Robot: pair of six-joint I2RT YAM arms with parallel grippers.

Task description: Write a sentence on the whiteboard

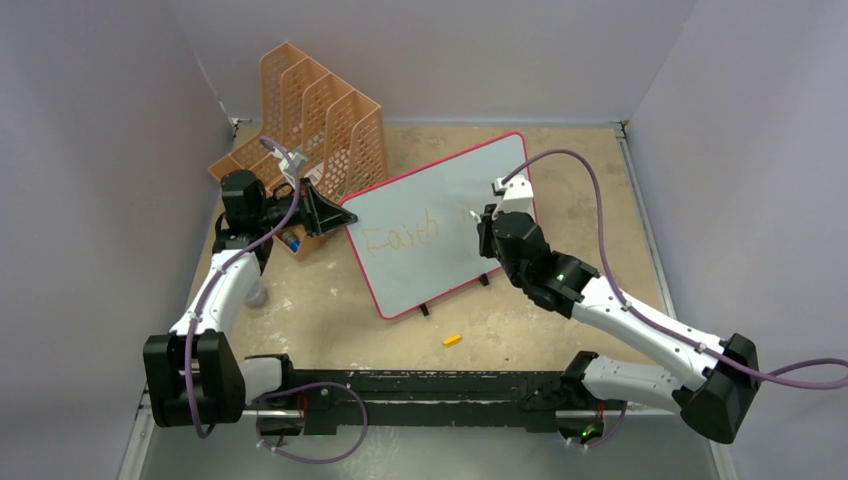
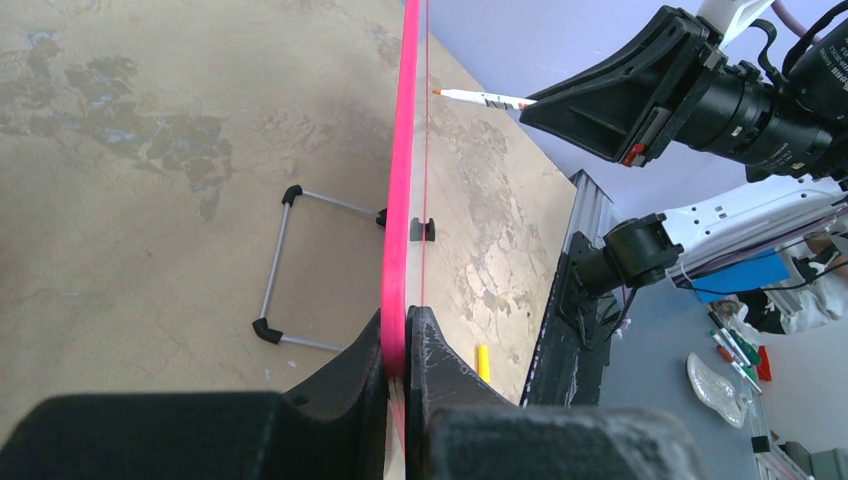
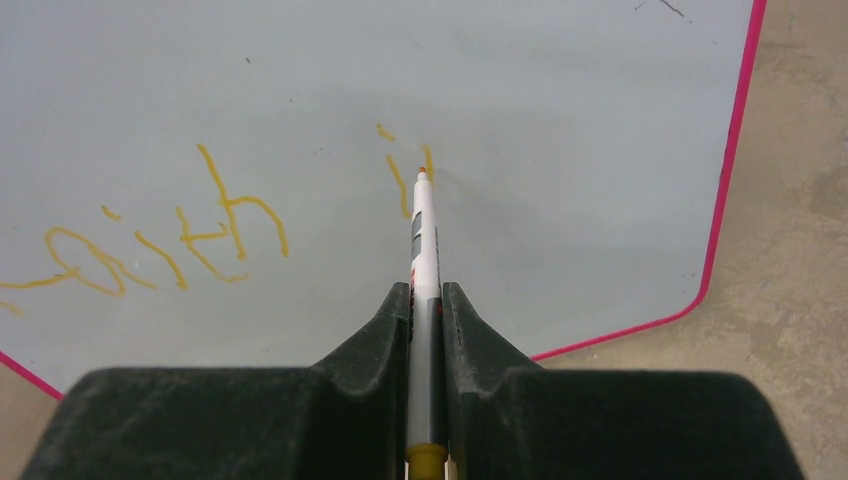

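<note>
Plainly, the main risk lies with the whiteboard (image 1: 440,225), which sits tilted across the middle of the top view, propped on its small feet and steadied only at its left edge. There the left gripper (image 2: 405,340) has its jaws pinched narrowly on the thin pink frame. If the marker pushes hard, the board could pivot about that one hold or slide out of it, and the line of writing would bend.

The right gripper (image 3: 427,300), at centre bottom of its own view, is clamped on the marker (image 3: 424,240). The barrel sits in a shallow hold, so side force on a stroke could twist it.

The sentence (image 3: 200,230) reads "Faith" at left of the right wrist view, with an "i" and a short stroke started at centre. The strokes are pale, so too light a touch may leave gaps. The bare board to the right is limited, so later words probably need a second line.

From above, the right gripper sits just right of the newest letters and the tip. Edge-on from the left wrist, I cannot tell whether the tip touches. A small yellow piece (image 1: 453,340) below the board is too small to identify.
</note>
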